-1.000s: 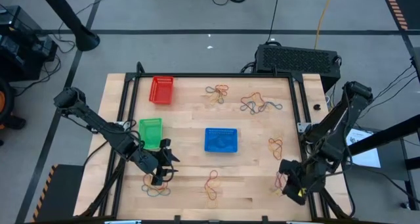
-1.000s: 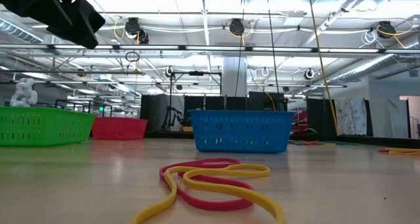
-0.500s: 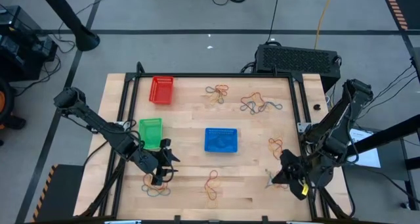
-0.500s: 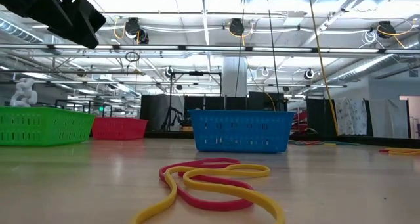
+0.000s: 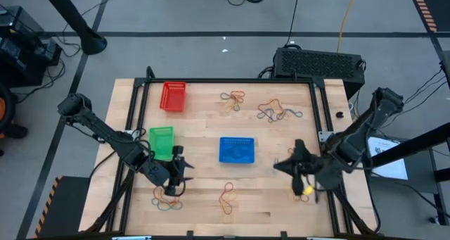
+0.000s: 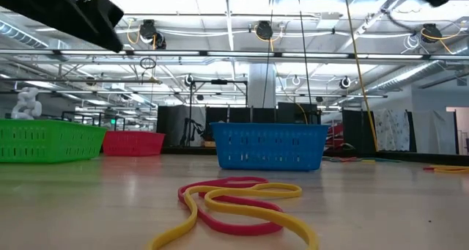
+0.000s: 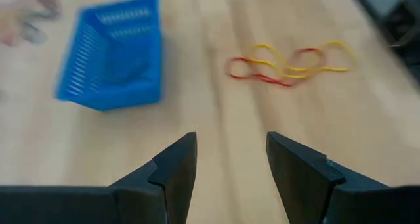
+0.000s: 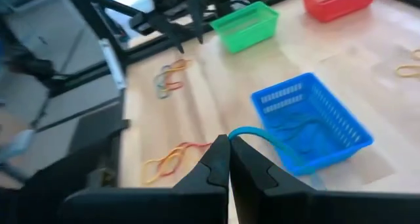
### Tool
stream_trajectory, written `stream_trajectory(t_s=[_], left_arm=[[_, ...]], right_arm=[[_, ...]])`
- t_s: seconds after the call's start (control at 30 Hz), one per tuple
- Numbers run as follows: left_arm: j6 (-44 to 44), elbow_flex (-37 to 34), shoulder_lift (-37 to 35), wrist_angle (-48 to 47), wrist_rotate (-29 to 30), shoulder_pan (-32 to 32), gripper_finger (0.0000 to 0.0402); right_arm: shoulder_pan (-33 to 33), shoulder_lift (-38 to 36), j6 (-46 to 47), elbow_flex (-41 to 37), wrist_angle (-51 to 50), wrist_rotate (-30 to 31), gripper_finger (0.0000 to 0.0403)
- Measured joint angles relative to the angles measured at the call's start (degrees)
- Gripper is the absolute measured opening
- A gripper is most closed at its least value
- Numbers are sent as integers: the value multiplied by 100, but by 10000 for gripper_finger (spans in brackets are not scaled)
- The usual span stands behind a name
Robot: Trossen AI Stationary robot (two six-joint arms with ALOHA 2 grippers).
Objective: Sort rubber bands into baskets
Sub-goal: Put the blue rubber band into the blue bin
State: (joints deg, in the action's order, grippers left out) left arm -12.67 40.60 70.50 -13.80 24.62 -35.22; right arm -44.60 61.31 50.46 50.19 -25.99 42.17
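The red basket (image 5: 173, 96), the green basket (image 5: 161, 142) and the blue basket (image 5: 236, 150) stand on the wooden table. My right gripper (image 5: 278, 167) is above the table, just right of the blue basket (image 8: 308, 122), and is shut on a light blue rubber band (image 8: 266, 137). My left gripper (image 5: 176, 175) is open and empty above the table's near left part, close to a pile of bands (image 5: 167, 199). In the left wrist view, its fingers (image 7: 230, 155) point toward the blue basket (image 7: 111, 53) and a red and yellow band cluster (image 7: 289, 63). My right gripper pinches the light blue rubber band at one end of its loop (image 8: 237, 133) between its two fingertips. The rest of the band curves away from the tips and hangs down, lifted clear of the table.
Band clusters lie at the table's far middle (image 5: 234, 99), far right (image 5: 278, 112), right (image 5: 295, 155), near right (image 5: 304, 192) and near middle (image 5: 226, 196). The near-middle cluster shows red and yellow in the low view (image 6: 242, 199). A black box (image 5: 320, 62) stands behind the table.
My right gripper has gone from the table's near right corner toward the left and far side, up to the blue basket. It has stayed shut and has carried the light blue band clear of the table.
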Motion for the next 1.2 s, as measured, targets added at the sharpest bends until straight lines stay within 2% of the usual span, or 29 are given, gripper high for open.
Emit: stream_trajectory(t_s=[0.13, 0.27, 0.4, 0.53, 0.7, 0.8, 1.07, 1.2], left_arm=[[292, 4, -4, -105, 969, 102, 191], [195, 7, -112, -695, 1469, 324, 191], [-284, 7, -260, -1314, 1788, 462, 191], [-851, 7, -499, -2035, 2425, 471, 191], [-1982, 7, -1106, -3127, 3295, 216, 191], [-2421, -51, -1453, -3339, 3705, -20, 191], [-2438, -450, -1759, -3101, 3721, -201, 191], [-2411, -450, -1742, -2983, 3668, -201, 191]], right_arm=[[652, 196, -661, 0, 260, -330, 0], [1256, 440, -1408, 0, 864, -374, 0], [1772, 701, -2108, 0, 1656, -947, 0], [2155, 1044, -2420, 0, 2324, -1267, 0], [2551, 1520, -2433, -2, 2411, -1405, 0], [2779, 1831, -2371, -2, 2447, -1405, 0], [3168, 2381, -1858, -2, 2448, -1460, 0], [3311, 2462, -1734, -2, 2449, -1866, 0]])
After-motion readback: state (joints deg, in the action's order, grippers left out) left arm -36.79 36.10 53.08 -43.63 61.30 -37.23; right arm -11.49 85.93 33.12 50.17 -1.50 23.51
